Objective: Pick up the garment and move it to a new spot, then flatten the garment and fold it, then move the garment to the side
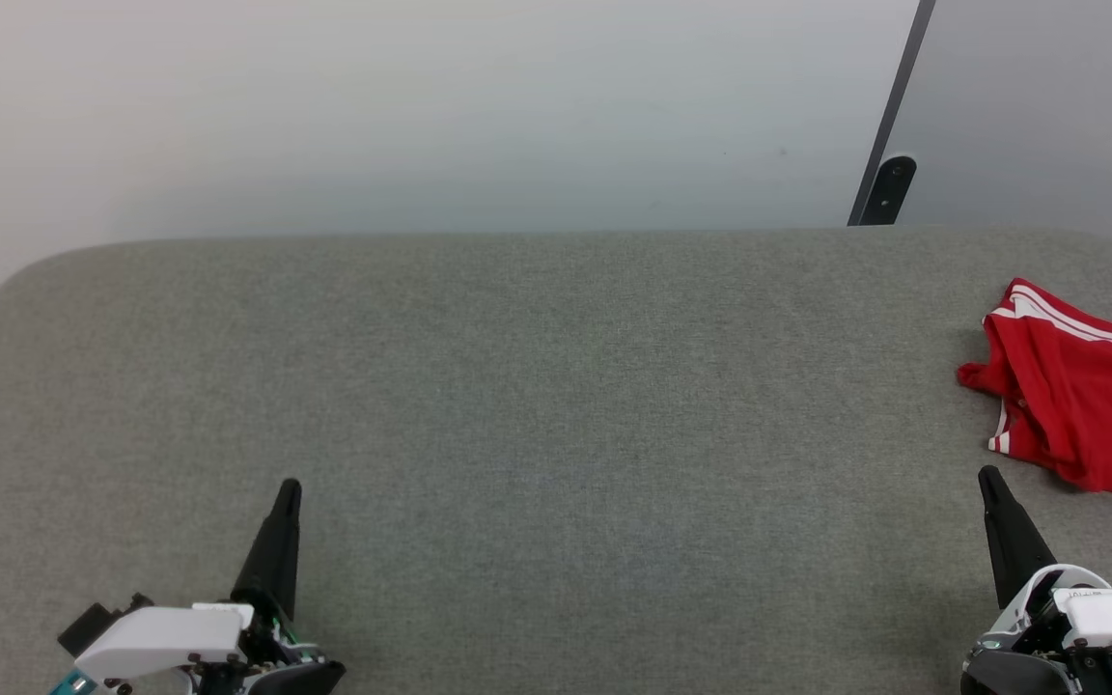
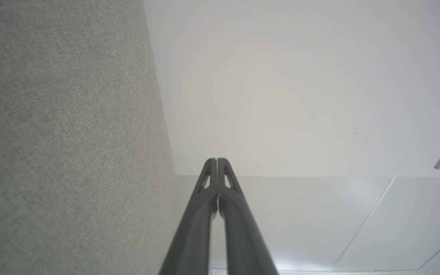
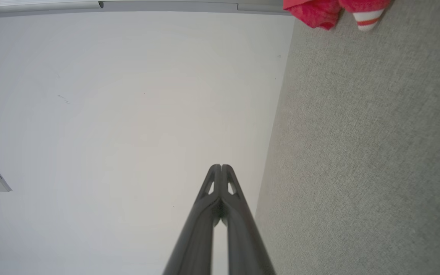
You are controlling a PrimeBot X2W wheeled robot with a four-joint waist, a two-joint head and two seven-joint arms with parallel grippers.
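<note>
My left gripper (image 1: 288, 490) sits low at the left of the head view. Its two long dark fingers (image 2: 199, 221) are pressed together tip to tip and empty. They point away from me over the grey woven-fabric table surface with rounded corners (image 1: 556, 386).

My right gripper (image 1: 987, 477) sits low at the right of the head view. Its fingers (image 3: 243, 229) are likewise pressed together along their tips and hold nothing. They are tilted slightly toward the middle.

Just beyond the right gripper, and a little further to my right, lies the red fabric garment with white striped trim (image 1: 1077, 396). It is crumpled in a loose heap near the right end of the table and runs out of the head view at the right edge. It is near the right fingertips but apart from them. The right wrist view catches a corner of it with a red-and-white striped cuff.

The left gripper is well apart from the garment, across a broad stretch of grey fabric. Behind the table's far edge stands a plain pale wall (image 1: 421, 116). A dark slanted post (image 1: 889, 188) rises at the upper right.
</note>
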